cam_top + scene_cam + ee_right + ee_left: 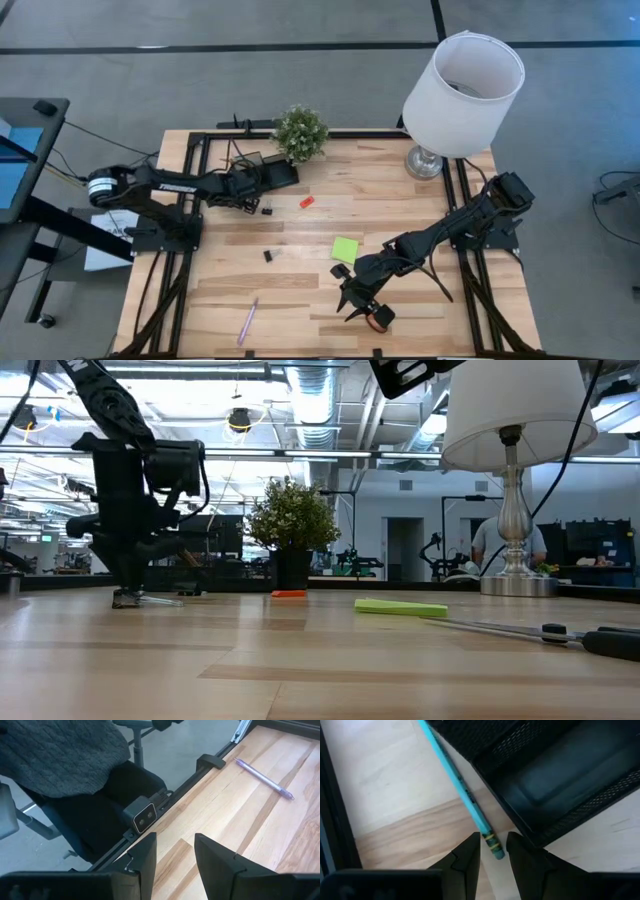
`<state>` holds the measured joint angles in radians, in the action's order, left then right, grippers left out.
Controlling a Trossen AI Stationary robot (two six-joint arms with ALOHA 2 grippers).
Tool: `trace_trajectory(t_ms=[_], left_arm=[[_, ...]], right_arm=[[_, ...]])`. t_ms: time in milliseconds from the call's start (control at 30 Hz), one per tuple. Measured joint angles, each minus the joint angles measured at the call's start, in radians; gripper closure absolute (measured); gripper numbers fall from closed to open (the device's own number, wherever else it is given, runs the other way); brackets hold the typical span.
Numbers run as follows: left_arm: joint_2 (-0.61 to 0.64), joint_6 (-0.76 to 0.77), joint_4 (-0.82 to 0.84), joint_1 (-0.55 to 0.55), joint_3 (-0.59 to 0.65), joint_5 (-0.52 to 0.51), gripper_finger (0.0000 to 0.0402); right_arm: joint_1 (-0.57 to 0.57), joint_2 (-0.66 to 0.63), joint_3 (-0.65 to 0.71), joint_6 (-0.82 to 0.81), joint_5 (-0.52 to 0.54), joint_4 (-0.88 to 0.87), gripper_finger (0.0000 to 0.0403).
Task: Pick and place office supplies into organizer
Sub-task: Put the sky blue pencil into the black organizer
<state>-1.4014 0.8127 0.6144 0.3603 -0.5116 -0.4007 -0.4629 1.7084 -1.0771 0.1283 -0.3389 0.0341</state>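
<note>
At the upper left of the high view we are seeing the left gripper (pixel 262 189) lying beside the black organizer (pixel 272 173), its jaws part open around the end of a teal pencil (pixel 462 790) whose length is running along the organizer's mesh wall (pixel 565 815). Moving right, a pink pen (pixel 247 322), a red piece (pixel 307 201) and a lime-green sticky-note square (pixel 345 249) are lying on the worktop (pixel 420 210). At the lower right the right gripper (pixel 352 296) is hovering, jaws spread and empty.
</note>
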Motion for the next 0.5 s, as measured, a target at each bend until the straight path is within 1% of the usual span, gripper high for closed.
trace_trajectory(t_ms=[100,167,233,333,367,500], left_arm=[[-0.002,0.0,0.05,-0.009,-0.001,-0.001,0.0304],[0.0,-0.004,0.073,-0.014,0.0,-0.006,0.0312],[0.0,-0.015,0.083,-0.015,0.002,-0.006,0.0332],[0.0,-0.031,0.101,-0.014,0.003,-0.002,0.0378],[0.0,-0.033,0.11,-0.014,0.004,0.001,0.0387],[0.0,-0.07,0.116,-0.019,0.004,0.024,0.0387]], right_arm=[[0.0,0.0,0.0,0.0,0.0,-0.006,0.0276],[0.0,0.0,0.0,0.0,0.0,-0.007,0.0276],[0.0,0.0,0.0,-0.002,0.0,-0.008,0.0276],[-0.001,0.0,0.0,-0.037,0.0,-0.012,0.0276],[-0.002,0.0,0.0,-0.05,0.0,-0.014,0.0276],[-0.008,0.0,0.0,-0.076,0.0,-0.015,0.0276]])
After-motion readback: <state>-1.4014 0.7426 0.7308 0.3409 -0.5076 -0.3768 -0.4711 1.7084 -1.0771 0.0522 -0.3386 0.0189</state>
